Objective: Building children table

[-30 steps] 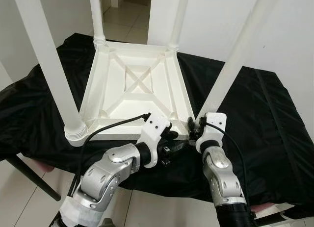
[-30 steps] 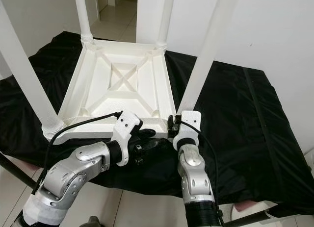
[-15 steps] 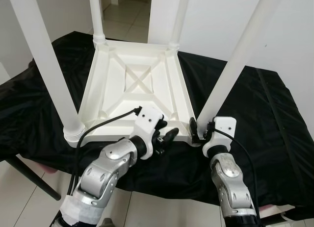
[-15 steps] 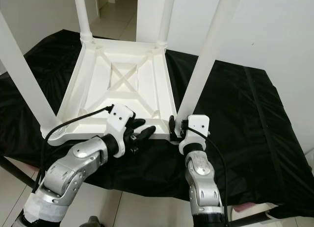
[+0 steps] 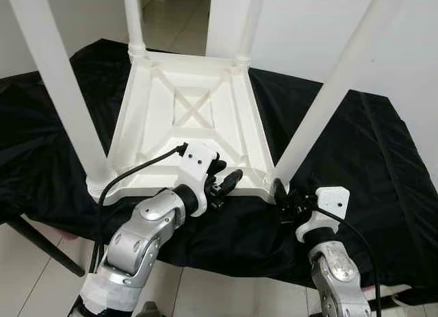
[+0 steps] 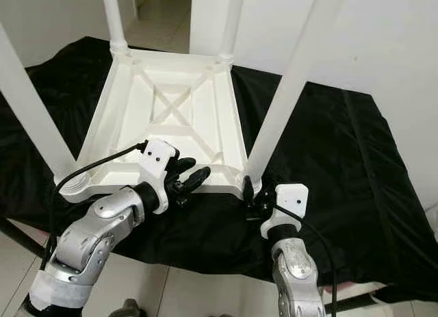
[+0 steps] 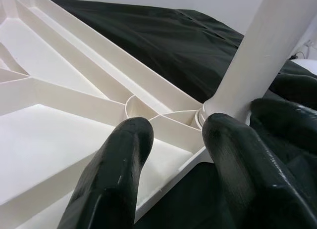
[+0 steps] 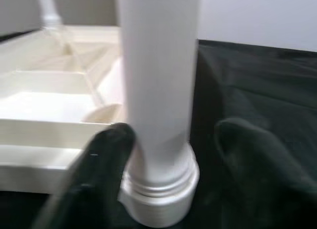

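Note:
The white children's table [image 5: 185, 118] lies upside down on a black cloth, its legs pointing up. My left gripper [image 5: 226, 180] is open over the near rim of the table, just left of the near-right corner; in the left wrist view its fingers [image 7: 124, 155] hang above the rim [image 7: 163, 140]. My right gripper [image 5: 287, 202] is open at the base of the near-right leg [image 5: 318, 111]. In the right wrist view that leg [image 8: 158, 80] stands between the two fingers [image 8: 94, 174], its ribbed collar [image 8: 161, 194] seated at the table corner.
The black cloth [image 5: 356, 166] covers a low stand and drapes over its front edge. A dark stand leg [image 5: 41, 245] slants over the tiled floor at lower left. The near-left leg [image 5: 65, 91] rises close to my left arm. White walls stand behind.
My left gripper has moved left along the table's front edge. My right wrist has drawn back and to the right, fingers still at the leg's base.

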Controlling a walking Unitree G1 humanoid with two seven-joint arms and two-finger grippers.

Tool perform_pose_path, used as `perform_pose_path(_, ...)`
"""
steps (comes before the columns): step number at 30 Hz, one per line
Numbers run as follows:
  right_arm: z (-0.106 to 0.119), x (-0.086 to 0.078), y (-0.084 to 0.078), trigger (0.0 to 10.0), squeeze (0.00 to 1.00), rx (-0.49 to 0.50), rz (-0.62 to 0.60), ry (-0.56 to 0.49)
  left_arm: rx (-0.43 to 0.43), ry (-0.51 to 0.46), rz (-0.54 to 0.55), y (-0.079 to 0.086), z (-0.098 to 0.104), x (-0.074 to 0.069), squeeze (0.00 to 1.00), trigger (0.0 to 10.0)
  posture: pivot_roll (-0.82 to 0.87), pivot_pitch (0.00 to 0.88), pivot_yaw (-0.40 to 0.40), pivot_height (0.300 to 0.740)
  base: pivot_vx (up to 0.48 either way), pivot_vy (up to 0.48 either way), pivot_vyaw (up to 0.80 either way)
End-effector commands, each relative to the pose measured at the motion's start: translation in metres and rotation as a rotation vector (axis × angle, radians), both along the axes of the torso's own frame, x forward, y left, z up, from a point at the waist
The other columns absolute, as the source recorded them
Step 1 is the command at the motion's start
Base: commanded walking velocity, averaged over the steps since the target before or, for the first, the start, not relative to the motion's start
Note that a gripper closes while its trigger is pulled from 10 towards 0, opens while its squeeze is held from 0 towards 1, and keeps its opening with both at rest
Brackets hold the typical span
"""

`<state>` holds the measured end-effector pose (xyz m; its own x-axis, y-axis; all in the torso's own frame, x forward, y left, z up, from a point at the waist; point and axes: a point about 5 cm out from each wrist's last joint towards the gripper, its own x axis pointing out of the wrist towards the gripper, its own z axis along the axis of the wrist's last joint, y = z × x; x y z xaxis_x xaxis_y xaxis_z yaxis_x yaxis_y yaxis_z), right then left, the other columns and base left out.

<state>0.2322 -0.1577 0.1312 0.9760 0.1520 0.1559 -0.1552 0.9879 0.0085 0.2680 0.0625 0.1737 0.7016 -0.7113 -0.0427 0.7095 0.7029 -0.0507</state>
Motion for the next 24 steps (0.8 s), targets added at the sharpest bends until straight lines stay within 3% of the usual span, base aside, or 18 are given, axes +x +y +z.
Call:
perform_pose_path(1,-0.001,-0.001,0.001,0.0,0.0,0.007,0.03,0.005,0.003,-0.002,0.03,0.003,-0.001,0.0,0.0,10.0,0.14,0.081,-0.084,0.74,0.0,0.0,0.0)
perform_pose_path(5,-0.002,-0.001,0.003,0.0,0.0,0.009,0.057,0.009,0.004,-0.005,0.034,0.003,-0.001,0.0,0.0,10.0,0.15,0.075,-0.087,0.74,0.0,0.0,0.0)
perform_pose_path(6,-0.003,-0.001,0.008,3.3,0.0,0.018,0.105,0.022,0.003,-0.01,0.039,0.004,0.0,0.001,0.0,10.0,0.15,0.074,-0.088,0.74,0.0,0.0,0.0)
perform_pose_path(7,-0.004,0.0,0.012,10.0,0.0,0.024,0.146,0.034,0.011,-0.02,0.05,0.005,0.0,0.002,0.0,10.0,0.15,0.067,-0.095,0.74,0.0,0.0,0.0)
perform_pose_path(12,-0.007,0.007,0.021,10.0,0.0,0.004,0.296,0.049,0.018,-0.035,0.072,0.007,0.001,0.005,0.0,10.0,0.16,0.057,-0.105,0.74,0.0,0.0,0.0)
perform_pose_path(15,-0.007,0.009,0.022,10.0,0.0,-0.001,0.327,0.048,0.019,-0.037,0.075,0.007,0.001,0.005,0.0,10.0,0.17,0.058,-0.106,0.74,0.0,0.0,0.0)
perform_pose_path(17,-0.005,0.02,0.016,10.0,0.0,-0.012,0.357,0.056,0.029,-0.051,0.083,0.007,0.002,0.005,0.0,10.0,0.17,0.052,-0.113,0.74,0.0,0.0,0.0)
perform_pose_path(24,-0.002,0.024,0.01,10.0,0.0,-0.008,0.4,0.066,0.033,-0.071,0.115,0.012,0.004,0.007,0.0,10.0,0.19,0.04,-0.132,0.74,0.0,0.0,0.0)
